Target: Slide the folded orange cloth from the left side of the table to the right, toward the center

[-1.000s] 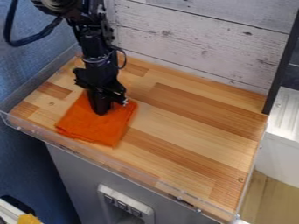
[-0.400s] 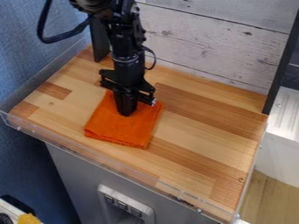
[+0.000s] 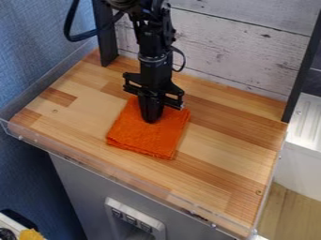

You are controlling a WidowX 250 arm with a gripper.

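My gripper (image 3: 151,119) points down, tip against orange cloth (image 3: 144,140), over its upper part. I'm nearly closed. Cloth lies flat, folded in layers, near middle of wood counter (image 3: 219,136). Clear rim (image 3: 125,179) along counter's front edge. Plank wall (image 3: 225,47) behind, 2 black posts (image 3: 301,75) beside it. Switch panel (image 3: 133,220) below counter, white unit (image 3: 304,159) at view's right.

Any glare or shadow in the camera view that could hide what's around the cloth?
Camera view: orange cloth evenly lit, no glare on it; black gripper so dark its details merge; small glints along the clear front rail; brightest patch, the white ridged surface at right, well away from the cloth.
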